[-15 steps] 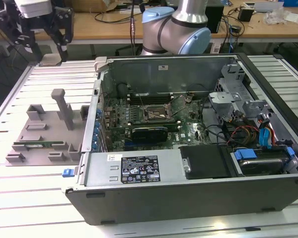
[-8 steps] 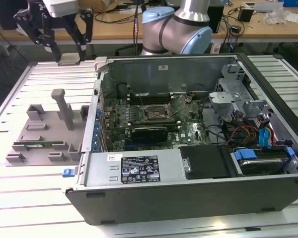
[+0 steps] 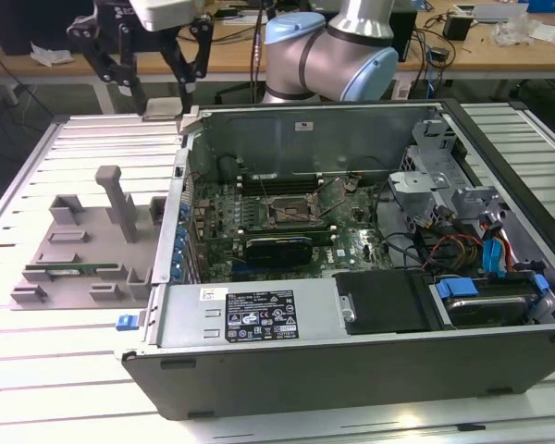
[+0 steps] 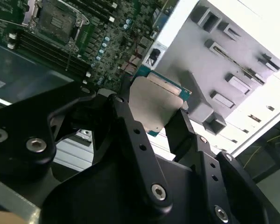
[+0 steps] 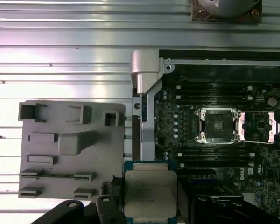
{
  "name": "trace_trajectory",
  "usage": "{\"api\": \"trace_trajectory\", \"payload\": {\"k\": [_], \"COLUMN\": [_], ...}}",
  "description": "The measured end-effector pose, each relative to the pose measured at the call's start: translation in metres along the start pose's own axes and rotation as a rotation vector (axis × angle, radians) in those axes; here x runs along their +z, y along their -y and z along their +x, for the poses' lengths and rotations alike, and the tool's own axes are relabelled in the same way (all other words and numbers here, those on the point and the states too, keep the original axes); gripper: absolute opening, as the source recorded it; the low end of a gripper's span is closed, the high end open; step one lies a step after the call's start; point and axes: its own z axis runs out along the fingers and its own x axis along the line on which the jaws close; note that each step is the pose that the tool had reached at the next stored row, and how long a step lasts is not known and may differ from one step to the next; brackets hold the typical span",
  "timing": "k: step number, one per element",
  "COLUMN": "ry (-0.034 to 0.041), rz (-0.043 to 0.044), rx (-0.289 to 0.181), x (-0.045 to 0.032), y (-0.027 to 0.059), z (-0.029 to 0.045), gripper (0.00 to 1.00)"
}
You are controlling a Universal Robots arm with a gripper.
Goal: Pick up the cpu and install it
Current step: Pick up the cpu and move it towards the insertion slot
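Note:
My gripper [image 4: 154, 112] is shut on the cpu [image 4: 154, 105], a flat square chip with a silver-grey metal top and a green rim. The black fingers [image 4: 126, 121] clamp two opposite edges. In the first wrist view the cpu [image 5: 150, 191] hangs over the case wall, between the grey holder tray [image 5: 70, 149] and the motherboard. The socket [image 5: 218, 125] lies open, its metal frame [image 5: 256, 127] flipped to one side. In the exterior view the gripper [image 3: 157, 79] is high at the back, towards the exterior view's left of the open computer case [image 3: 351, 361], and the socket [image 3: 291, 211] sits mid-board.
The grey holder tray [image 3: 83, 250] with upright posts lies on the slatted table at the exterior view's left of the case. Inside the case are memory slots, cables [image 3: 453, 245], a drive cage [image 3: 425, 185] and a blue-tabbed drive bay [image 3: 481, 291]. The case's wall corner [image 5: 144, 65] stands up.

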Motion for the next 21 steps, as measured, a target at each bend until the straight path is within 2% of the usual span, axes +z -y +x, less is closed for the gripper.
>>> {"api": "trace_trajectory", "payload": {"k": [3,5,6,7,8,10,15,21], "ry": [0.0000,0.0000,0.0000,0.0000,-0.0001,0.0000,0.0000,0.0000], "rz": [0.0000,-0.0001,-0.0001,-0.0001,0.0000,0.0000,0.0000,0.0000], "rx": [0.000,0.000,0.000,0.000,0.000,0.000,0.000,0.000], "x": [0.0002,0.0005,0.0006,0.0007,0.0008,0.0009,0.0025,0.0187], "y": [0.0000,0.0000,0.0000,0.0000,0.0000,0.0001,0.0001,0.0008], "z": [-0.0153,-0.0325,-0.0377,-0.0512,-0.0589,-0.0633,-0.0663,-0.0731], "gripper": [0.55,0.55,0.55,0.55,0.55,0.55,0.55,0.55]}}
